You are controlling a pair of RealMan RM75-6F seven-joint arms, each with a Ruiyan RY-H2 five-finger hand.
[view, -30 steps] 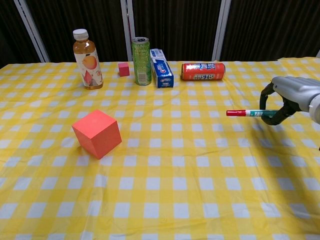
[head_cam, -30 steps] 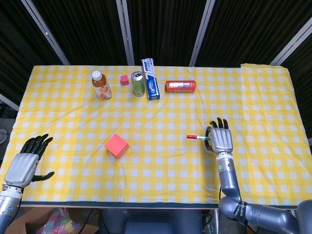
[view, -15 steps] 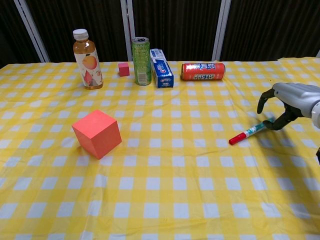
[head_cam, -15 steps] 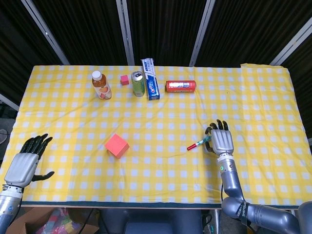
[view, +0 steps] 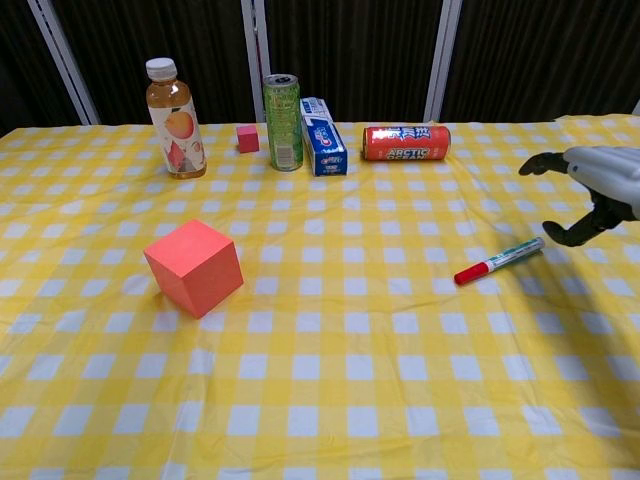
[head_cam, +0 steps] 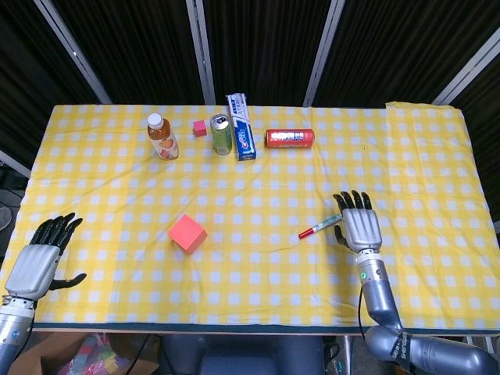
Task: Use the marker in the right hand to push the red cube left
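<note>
Yellow checked tablecloth (head_cam: pixel 258 273) filled both views, seen from above in the head view and from low down in the chest view. The marker (view: pixel 498 261) lay flat on the cloth at the right of the frame, red cap pointing lower left, green end toward the right hand (view: pixel 598 190). That hand hovered just beside the green end with its fingers spread and curled loosely around nothing; the chest view showed a gap between fingertips and marker, so nothing was held. The red cube (view: pixel 194 267) sat well apart from the marker, left of centre, with bare cloth between them. The left hand (head_cam: pixel 35 264) hovered at the lower left corner of the head view, fingers apart and empty.

Along the top of the frame stood a juice bottle (head_cam: pixel 162 137), a small pink cube (head_cam: pixel 200 127), a green can (head_cam: pixel 221 134), a toothpaste box (head_cam: pixel 241 126) and a red can (head_cam: pixel 290 138) lying on its side.

Judging by this, the step in hand was letting go of the marker, now set down on the cloth. The next move would call for withdrawing the right hand, leaving the marker on the cloth.
</note>
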